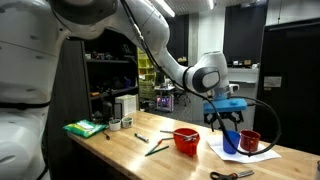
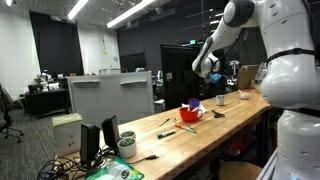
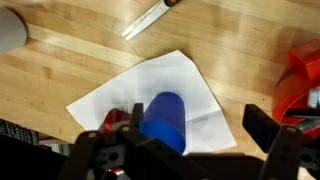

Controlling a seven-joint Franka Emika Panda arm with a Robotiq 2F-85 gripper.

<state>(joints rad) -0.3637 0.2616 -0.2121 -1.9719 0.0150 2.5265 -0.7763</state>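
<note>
The gripper [image 1: 227, 122] hung open, its jaws spread wide, just above a blue cup [image 3: 164, 118]. The cup rested on a white sheet of paper [image 3: 110, 95] toward the right end of the wooden counter [image 1: 120, 150]. In the wrist view the cup sat between the fingers [image 3: 262, 128], apart from both. A red bowl [image 1: 186, 140] stood left of the paper and a red cup [image 1: 249, 141] stood at its right edge. Scissors [image 1: 232, 174] lay at the near edge of the counter.

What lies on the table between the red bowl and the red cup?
A white sheet of paper with a blue cup standing on it, beneath the open hand. This shows in the wrist view and in an exterior view.
</note>
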